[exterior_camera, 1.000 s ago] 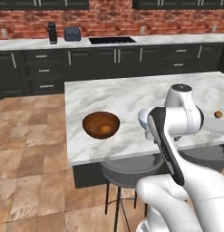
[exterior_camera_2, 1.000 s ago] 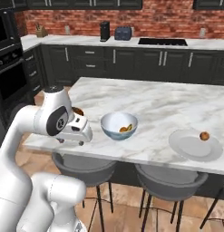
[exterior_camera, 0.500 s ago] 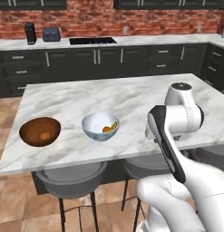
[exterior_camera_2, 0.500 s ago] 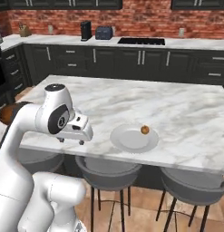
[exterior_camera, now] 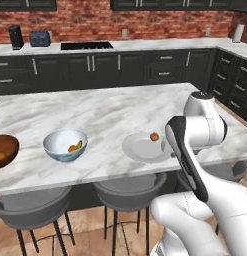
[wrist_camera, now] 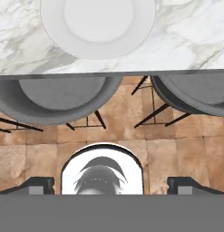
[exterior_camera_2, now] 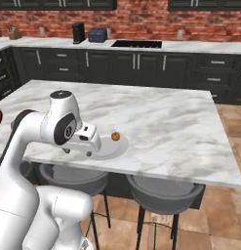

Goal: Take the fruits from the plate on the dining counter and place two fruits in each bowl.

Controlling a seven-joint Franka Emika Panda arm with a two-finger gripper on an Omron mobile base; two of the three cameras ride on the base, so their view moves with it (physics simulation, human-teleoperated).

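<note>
Gripper (wrist_camera: pixel 111 186) jaws spread wide, empty, hanging off the dining counter (exterior_camera: pixel 110 115) edge. 1 fruit (exterior_camera: pixel 154 136) left on the plate (exterior_camera: pixel 142 148); reach forward over it, centre, descend straight, then close.

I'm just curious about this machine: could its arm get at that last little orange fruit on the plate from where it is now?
Probably yes. The fruit sits uncovered on the plate, nothing stands around it, and the gripper hangs beside the plate with jaws open.

Before me a red brick wall (exterior_camera: pixel 145 22) backs dark cabinets (exterior_camera: pixel 120 70) under a pale counter (exterior_camera: pixel 145 45); grey stools (wrist_camera: pixel 59 102) stand near on terracotta floor tiles (wrist_camera: pixel 122 131).
</note>
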